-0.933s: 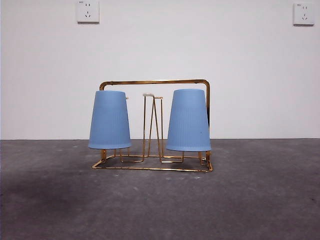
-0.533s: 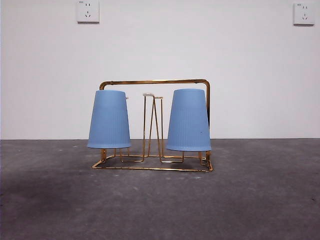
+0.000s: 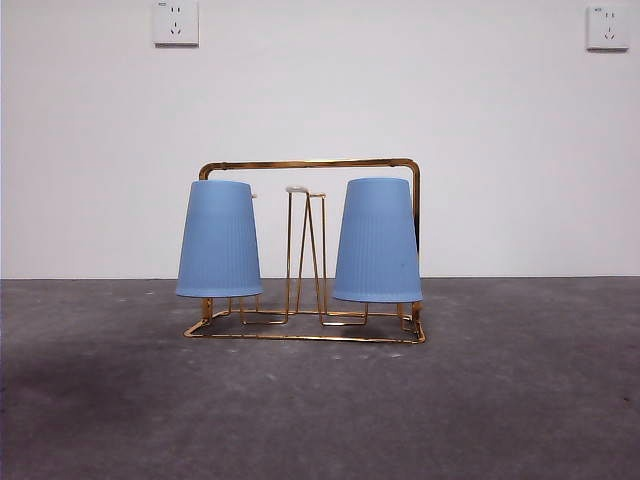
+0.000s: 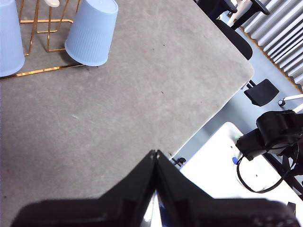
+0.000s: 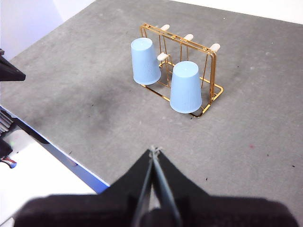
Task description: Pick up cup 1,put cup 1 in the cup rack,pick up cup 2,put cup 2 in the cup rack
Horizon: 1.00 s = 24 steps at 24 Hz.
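1. Cup 1 (image 3: pixel 377 241), the one with the dark speck, is hanging upside down on the right side of the cup rack (image 3: pixel 310 165).
2. Cup 2 (image 3: pixel 219 239) is hanging upside down on the rack's left side, apart from cup 1.
3. The left gripper (image 4: pixel 155 153) is hovering with its jaws pressed together, holding nothing, well away from the rack.
4. The right gripper (image 5: pixel 153 150) is likewise hovering closed and empty, well apart from the cups.
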Tool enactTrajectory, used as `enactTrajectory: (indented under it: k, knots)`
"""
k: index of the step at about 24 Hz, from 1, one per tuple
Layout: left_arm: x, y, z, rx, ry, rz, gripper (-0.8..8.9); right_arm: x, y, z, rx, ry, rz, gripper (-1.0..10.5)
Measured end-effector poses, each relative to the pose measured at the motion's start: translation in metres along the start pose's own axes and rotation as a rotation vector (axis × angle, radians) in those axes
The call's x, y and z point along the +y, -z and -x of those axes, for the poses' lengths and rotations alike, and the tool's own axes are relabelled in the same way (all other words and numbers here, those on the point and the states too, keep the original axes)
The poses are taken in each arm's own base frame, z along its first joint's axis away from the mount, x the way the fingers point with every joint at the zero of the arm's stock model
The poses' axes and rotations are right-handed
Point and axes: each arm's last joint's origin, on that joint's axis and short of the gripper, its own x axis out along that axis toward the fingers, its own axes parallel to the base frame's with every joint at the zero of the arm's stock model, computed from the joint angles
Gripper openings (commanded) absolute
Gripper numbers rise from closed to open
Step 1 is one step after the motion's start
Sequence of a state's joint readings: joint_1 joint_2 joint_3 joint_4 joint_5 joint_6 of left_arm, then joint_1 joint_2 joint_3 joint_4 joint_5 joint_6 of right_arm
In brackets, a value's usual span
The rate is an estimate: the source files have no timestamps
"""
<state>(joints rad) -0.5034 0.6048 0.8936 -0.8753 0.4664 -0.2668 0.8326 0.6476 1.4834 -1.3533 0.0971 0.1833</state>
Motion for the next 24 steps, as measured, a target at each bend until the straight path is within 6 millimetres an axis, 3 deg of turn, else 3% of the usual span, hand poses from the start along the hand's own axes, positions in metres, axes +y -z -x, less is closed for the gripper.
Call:
enactTrajectory:
  k: [7, 13, 18, 24]
  knots:
    - [0.003, -0.007, -0.004, -0.045, -0.064, -0.023, -0.03, 0.000, 0.000, 0.000, 0.000, 0.000, 0.000, 0.0]
    - [0.001, -0.031, 0.000, -0.314, -0.243, -0.266, -0.03, 0.000, 0.000, 0.000, 0.000, 0.000, 0.000, 0.0]
    - [0.006, -0.040, 0.026, -0.500, -0.464, -0.465, -0.03, 0.000, 0.000, 0.000, 0.000, 0.000, 0.000, 0.0]
    - [0.013, -0.020, 0.056, -0.601, -0.776, -0.544, -0.03, 0.000, 0.000, 0.000, 0.000, 0.000, 0.000, 0.0]
